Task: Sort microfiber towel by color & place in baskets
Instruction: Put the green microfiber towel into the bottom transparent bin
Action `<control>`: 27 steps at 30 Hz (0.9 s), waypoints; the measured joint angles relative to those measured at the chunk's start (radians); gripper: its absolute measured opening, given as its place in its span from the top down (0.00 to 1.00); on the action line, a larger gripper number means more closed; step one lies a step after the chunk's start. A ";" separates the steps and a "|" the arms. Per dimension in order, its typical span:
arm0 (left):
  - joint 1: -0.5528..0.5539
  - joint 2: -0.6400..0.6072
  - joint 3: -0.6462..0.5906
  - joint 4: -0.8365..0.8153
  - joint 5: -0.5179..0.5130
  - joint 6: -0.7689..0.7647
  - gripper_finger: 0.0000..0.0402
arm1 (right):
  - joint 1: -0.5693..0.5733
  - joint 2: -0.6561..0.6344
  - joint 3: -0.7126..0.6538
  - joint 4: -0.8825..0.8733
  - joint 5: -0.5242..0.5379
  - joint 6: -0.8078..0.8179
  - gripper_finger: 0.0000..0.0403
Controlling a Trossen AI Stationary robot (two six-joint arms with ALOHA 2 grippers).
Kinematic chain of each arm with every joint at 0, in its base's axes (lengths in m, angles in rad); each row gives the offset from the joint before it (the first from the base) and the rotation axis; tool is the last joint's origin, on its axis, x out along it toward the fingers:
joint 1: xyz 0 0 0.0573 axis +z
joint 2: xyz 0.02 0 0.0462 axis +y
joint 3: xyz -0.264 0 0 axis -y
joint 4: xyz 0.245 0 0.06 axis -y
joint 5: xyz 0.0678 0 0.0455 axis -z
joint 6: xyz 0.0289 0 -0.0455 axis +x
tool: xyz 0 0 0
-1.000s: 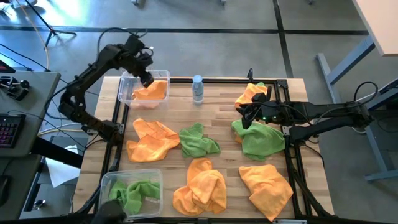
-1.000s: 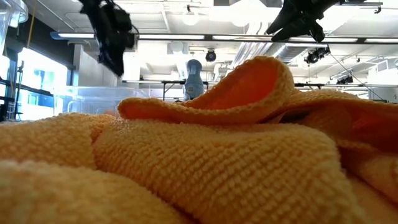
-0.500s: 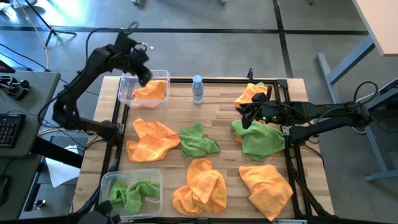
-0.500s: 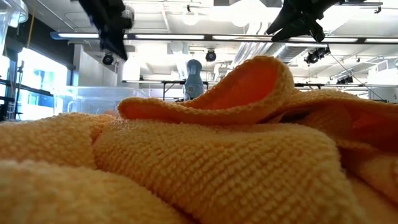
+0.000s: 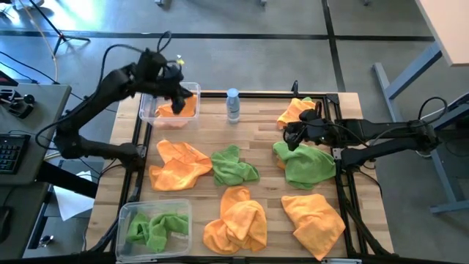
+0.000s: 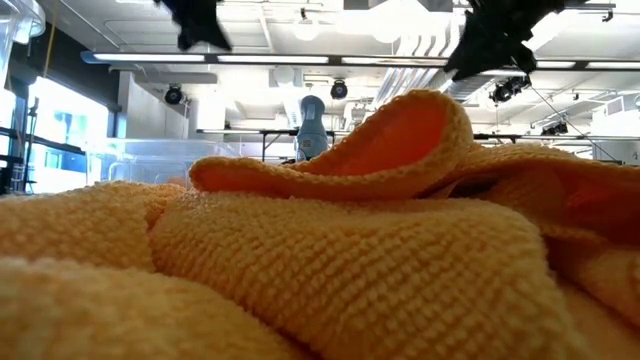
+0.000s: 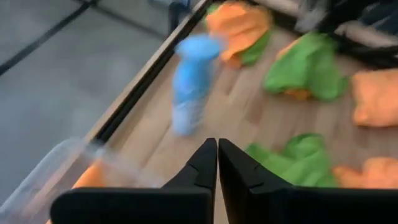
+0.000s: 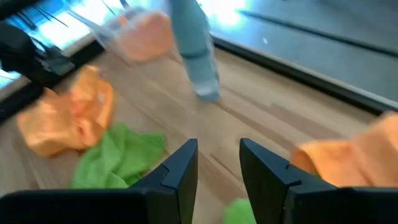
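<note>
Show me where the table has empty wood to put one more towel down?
Bare wood runs between the water bottle and the orange-and-green pile at the back right. A smaller patch lies between the orange-towel basket and the bottle. The middle and front are crowded: towels sit close together from the green-towel basket to the orange towel in the front right corner.

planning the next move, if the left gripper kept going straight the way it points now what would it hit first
Most likely the water bottle. The left gripper, shut and empty, hangs by the basket holding an orange towel and aims along the table's far edge at the bottle. Depth is unclear; it may pass over it.
</note>
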 joint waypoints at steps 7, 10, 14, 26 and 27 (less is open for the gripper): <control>-0.268 0.016 -0.005 0.020 -0.200 -0.172 1.00 | -0.075 -0.060 0.000 -0.086 -0.162 -0.055 0.90; -0.366 0.040 -0.003 0.036 -0.283 -0.232 1.00 | -0.098 -0.096 0.000 -0.095 -0.208 -0.122 0.98; -0.482 0.101 -0.003 0.110 -0.324 -0.309 1.00 | -0.127 -0.143 0.000 -0.134 -0.247 -0.154 0.97; -0.672 0.282 -0.003 0.275 -0.387 -0.485 1.00 | -0.222 -0.188 0.000 -0.402 -0.425 -0.238 1.00; -0.681 0.299 -0.003 0.294 -0.388 -0.491 1.00 | -0.226 -0.188 0.000 -0.409 -0.438 -0.244 1.00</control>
